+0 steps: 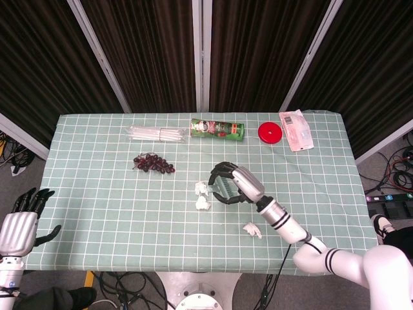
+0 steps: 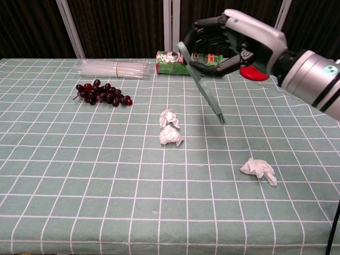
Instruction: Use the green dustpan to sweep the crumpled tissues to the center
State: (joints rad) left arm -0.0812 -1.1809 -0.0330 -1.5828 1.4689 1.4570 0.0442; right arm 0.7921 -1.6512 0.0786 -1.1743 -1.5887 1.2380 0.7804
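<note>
The right hand (image 2: 241,45) grips the green dustpan (image 2: 204,87) with fingers curled around its upper part. The dustpan hangs tilted, its lower edge pointing down toward the table (image 2: 79,175); in the chest view it appears raised off the cloth. From the head view the right hand (image 1: 239,184) and dustpan (image 1: 224,188) sit just right of two crumpled tissues.

Those two crumpled tissues (image 2: 170,127) lie one against the other near the middle of the table, just left of the dustpan and apart from it. A third crumpled tissue (image 2: 258,170) lies well apart, nearer the front right; in the head view it is at (image 1: 252,229).

The left hand (image 1: 19,226) is off the table's front left corner, holding nothing, fingers extended and apart.

Along the far side lie a pack of clear straws (image 2: 114,68), a green snack can (image 2: 172,61) on its side, a red lid (image 1: 270,132) and a packet (image 1: 296,130). A bunch of dark grapes (image 2: 101,94) lies in front of the straws.
</note>
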